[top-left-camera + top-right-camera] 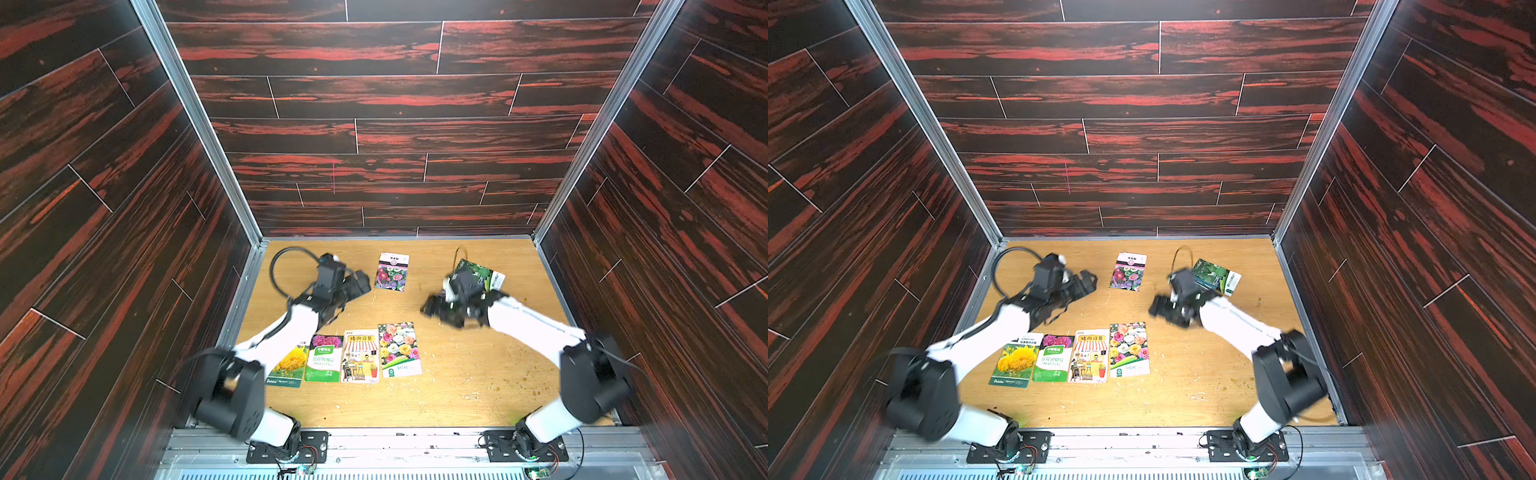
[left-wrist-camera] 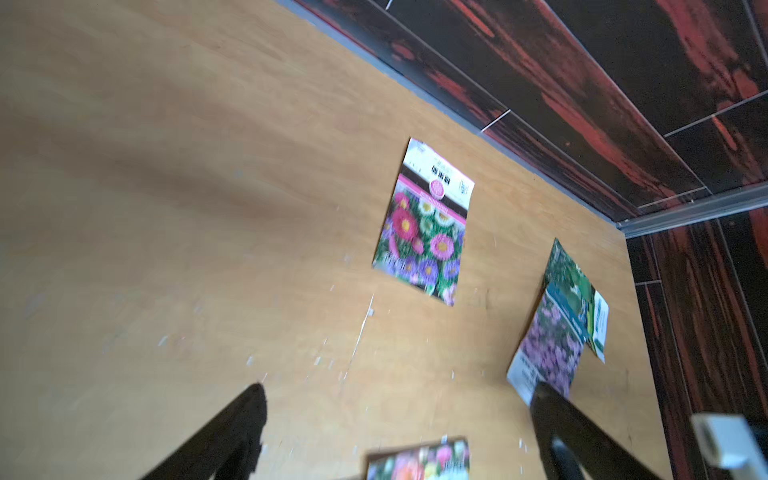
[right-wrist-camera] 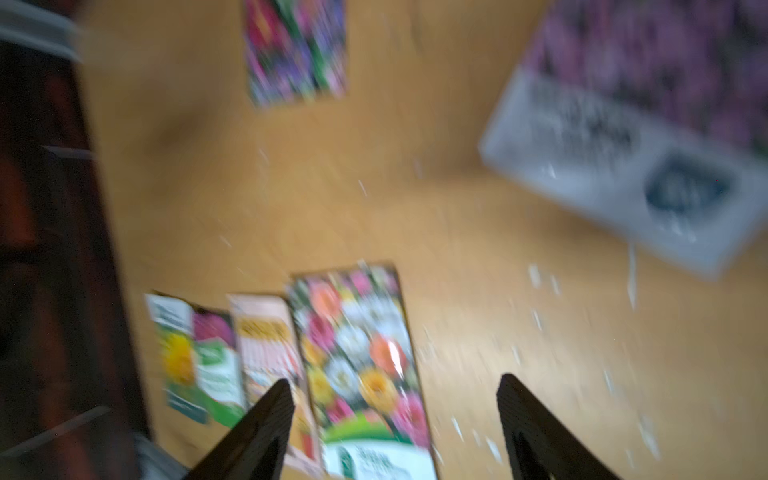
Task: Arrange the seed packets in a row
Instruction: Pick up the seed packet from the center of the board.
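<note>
Four seed packets (image 1: 360, 355) lie edge to edge in a row at the front of the bench (image 1: 457, 374), long axes toward the back wall. An aster packet (image 1: 391, 272) lies alone farther back, and a slanted green-leaf packet (image 1: 1217, 276) at back right. The left end effector (image 2: 399, 390) and the right end effector (image 3: 395, 382) hang spread, empty.

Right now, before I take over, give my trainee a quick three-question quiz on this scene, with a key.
1. True or false: the right gripper holds a packet.
2. How many seed packets lie side by side in the front row?
3. The aster packet lies: A in that row; B alone, farther back; C on top of another packet.
Key: 1 false, its jaws stand open and empty; 2 four; 3 B.
</note>
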Available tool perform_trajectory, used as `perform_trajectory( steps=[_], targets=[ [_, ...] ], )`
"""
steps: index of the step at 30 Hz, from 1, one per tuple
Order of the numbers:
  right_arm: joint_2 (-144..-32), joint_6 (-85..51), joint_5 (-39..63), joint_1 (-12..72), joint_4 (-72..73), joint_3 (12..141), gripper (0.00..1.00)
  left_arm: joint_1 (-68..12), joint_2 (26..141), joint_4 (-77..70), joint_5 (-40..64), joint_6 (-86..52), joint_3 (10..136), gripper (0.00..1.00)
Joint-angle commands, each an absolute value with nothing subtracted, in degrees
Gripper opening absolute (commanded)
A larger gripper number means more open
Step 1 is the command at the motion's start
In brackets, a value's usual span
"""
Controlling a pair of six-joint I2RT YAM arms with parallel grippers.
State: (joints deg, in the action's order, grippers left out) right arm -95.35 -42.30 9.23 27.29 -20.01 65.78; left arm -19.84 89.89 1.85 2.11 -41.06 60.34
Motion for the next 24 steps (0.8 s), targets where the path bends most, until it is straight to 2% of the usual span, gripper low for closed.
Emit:
perform_trajectory(
  steps=[1,5,9,18,24],
  targets=[
    [-104.9,-37.9,22.4,24.1,-15.5,75.2,0.80,-18.7,99.3,1.7,6.2,-38.0,69.7,1.00],
    [-116.6,-35.2,23.2,22.8,-20.1,90.5,0.80,-17.3,113.4,5.4,13.9,-32.7,83.1,1.00],
    [-124.7,-35.7,24.9,20.6,-21.7,100.5,0.80,-15.6,122.1,5.5,17.5,-31.5,90.4,0.99],
    [-139.9,-38.4,30.2,18.9,-23.2,115.8,0.80,-14.9,134.0,7.0,21.6,-28.5,100.9,0.98],
    [-145.6,-40.5,32.8,18.9,-21.6,120.8,0.80,-14.8,138.0,4.2,29.4,-31.3,103.4,0.97]
  ],
)
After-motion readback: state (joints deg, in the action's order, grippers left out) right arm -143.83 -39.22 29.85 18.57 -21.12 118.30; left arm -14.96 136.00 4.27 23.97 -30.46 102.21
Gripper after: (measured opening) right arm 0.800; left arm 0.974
